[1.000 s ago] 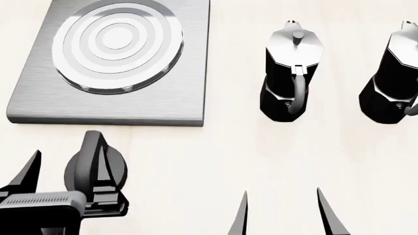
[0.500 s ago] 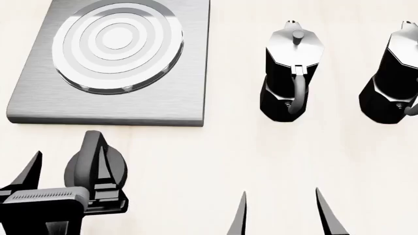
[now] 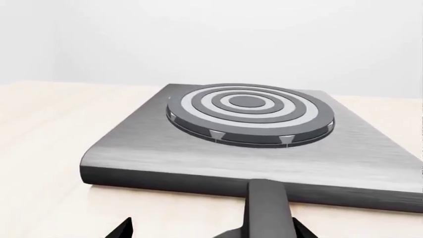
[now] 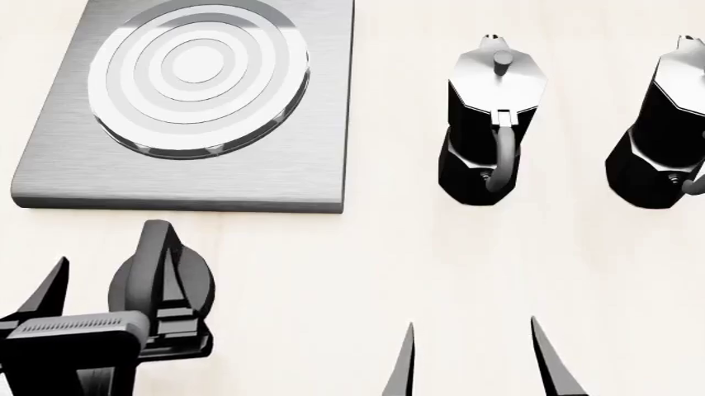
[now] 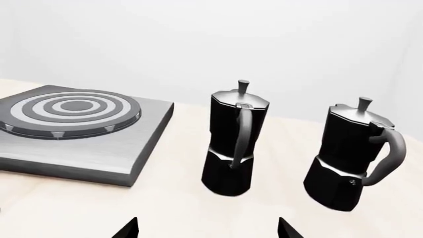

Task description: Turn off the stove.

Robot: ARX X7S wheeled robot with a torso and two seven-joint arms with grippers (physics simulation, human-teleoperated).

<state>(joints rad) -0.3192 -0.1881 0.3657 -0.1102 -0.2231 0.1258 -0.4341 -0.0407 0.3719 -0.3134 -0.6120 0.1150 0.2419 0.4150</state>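
Stove [image 4: 187, 177] fills the upper left of the head view, a flat grey metal slab with a round burner [image 4: 198, 74] of pale and dark rings, lying on a pale wooden table [image 4: 364, 264]. Just below its front edge, at the lower left of the frame, sits a black round knob [image 4: 141, 280] with a raised ridge. The left claw [image 4: 111, 293] is spread around this knob: one finger lies over the knob's right half along the ridge, the other stands clear to the knob's left. Whether the finger touches the ridge cannot be told.

At the bottom centre, the right claw [image 4: 471, 359] shows only two dark fingertips, spread apart over bare table with nothing between them.

Two black-and-silver coffee pots stand upright at the upper right, one [image 4: 494, 124] near the middle, the other [image 4: 661, 132] cut by the frame's right edge.
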